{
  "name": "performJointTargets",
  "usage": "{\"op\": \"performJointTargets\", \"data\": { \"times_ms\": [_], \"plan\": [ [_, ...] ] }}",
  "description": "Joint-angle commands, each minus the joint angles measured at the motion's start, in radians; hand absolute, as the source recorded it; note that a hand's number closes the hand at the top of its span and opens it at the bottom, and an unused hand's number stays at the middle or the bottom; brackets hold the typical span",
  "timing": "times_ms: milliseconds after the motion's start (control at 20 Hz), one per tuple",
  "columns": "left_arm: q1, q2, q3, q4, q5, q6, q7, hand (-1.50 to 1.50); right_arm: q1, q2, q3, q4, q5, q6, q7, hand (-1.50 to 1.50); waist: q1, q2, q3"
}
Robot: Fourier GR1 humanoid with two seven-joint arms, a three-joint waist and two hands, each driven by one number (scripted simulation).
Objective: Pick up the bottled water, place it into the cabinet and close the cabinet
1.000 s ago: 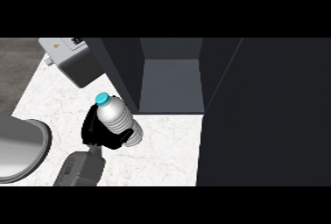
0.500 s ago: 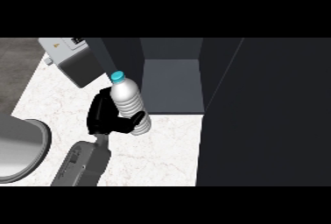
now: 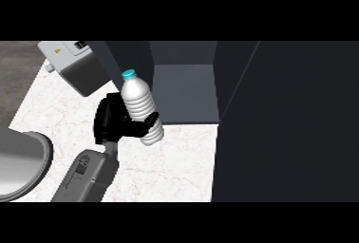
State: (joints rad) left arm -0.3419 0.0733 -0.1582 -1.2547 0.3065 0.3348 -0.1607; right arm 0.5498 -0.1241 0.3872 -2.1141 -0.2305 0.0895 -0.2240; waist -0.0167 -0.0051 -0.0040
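The left hand (image 3: pixel 112 122) is curled round the bottled water (image 3: pixel 141 107), black fingers wrapping its lower half from the left side while the thumb crosses in front near the base. The bottle stands nearly upright in that grasp, leaning a little, with its turquoise cap (image 3: pixel 129 74) pointing toward the far side of the counter. Its ribbed body is a plain pale white; any print on it is too faint to read.

The grey forearm (image 3: pixel 88 175) runs back from the hand to the view's lower left, over the white marbled counter (image 3: pixel 175 163).

Just beyond the bottle lies the open cabinet (image 3: pixel 184 90) — a dark box with a grey floor. The bottle overlaps the cabinet's left wall and front edge, and it seems to be held at the opening rather than inside, though the steep view makes that hard to judge. The cabinet door (image 3: pixel 294 123) is a broad dark panel filling the right side.

At the far left corner sits a grey appliance (image 3: pixel 73 66) carrying small marks — one yellowish — too small to read. A round grey basin (image 3: pixel 24 163) shows at the left edge.
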Motion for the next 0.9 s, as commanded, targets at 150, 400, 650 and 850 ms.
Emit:
{"op": "performJointTargets", "data": {
  "times_ms": [150, 400, 650, 850],
  "plan": [
    [-0.314, -0.036, -0.041, 0.073, -0.105, 0.109, 0.103, 1.5, -0.04, 0.016, 0.006, 0.052, 0.002, 0.003, -0.006, -1.5, -0.051, 0.015, 0.006],
    [-0.303, -0.014, -0.038, 0.117, -0.145, 0.16, 0.117, 1.5, -0.013, 0.005, 0.036, 0.0, 0.02, -0.004, 0.015, -1.5, -0.076, 0.019, 0.004],
    [-0.299, 0.025, -0.062, 0.127, -0.205, 0.207, 0.141, 1.5, -0.05, 0.002, 0.029, 0.027, 0.008, 0.015, 0.017, -1.5, -0.088, 0.026, 0.005],
    [-0.288, 0.016, -0.075, 0.147, -0.239, 0.252, 0.122, 1.5, -0.06, -0.002, 0.015, 0.017, -0.016, 0.019, 0.034, -1.5, -0.096, 0.029, 0.004]
  ]
}}
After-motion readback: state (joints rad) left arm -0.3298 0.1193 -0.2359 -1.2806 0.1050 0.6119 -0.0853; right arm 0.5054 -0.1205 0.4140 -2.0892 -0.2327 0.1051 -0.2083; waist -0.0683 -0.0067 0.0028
